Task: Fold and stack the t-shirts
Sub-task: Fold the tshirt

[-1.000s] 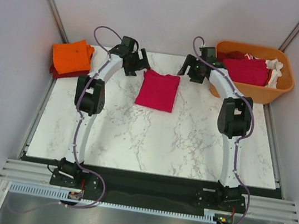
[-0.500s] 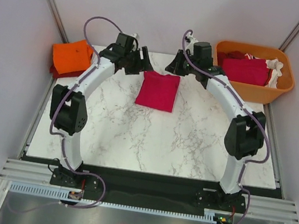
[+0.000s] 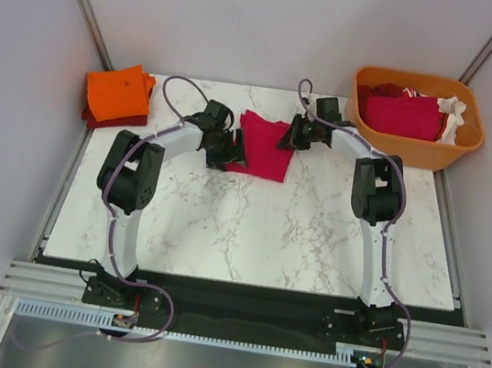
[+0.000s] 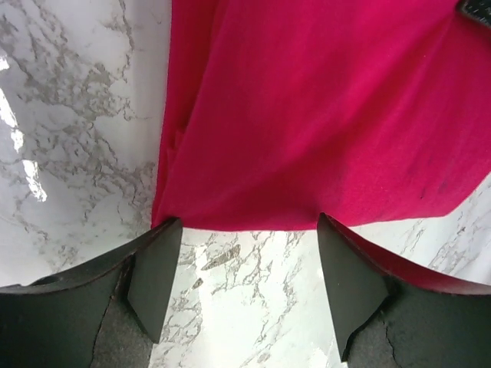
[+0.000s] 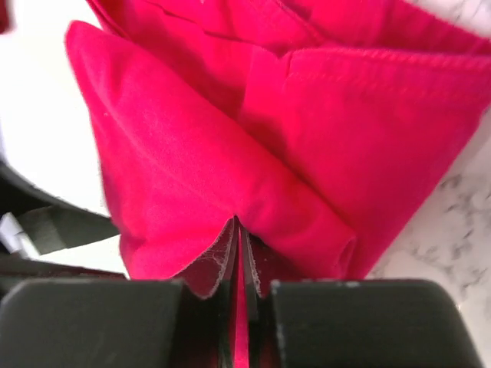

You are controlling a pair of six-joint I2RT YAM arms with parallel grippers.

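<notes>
Right gripper [image 5: 239, 257] pinches the pink shirt [image 5: 322, 123]; left gripper [image 4: 247, 230] gapes at its edge. Lift now and your fold may skew.

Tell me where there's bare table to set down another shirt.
Bare table runs from the crimson shirt to the near edge. Far edge is crowded: left gripper and right gripper at that shirt, orange stack left, tub right.
</notes>
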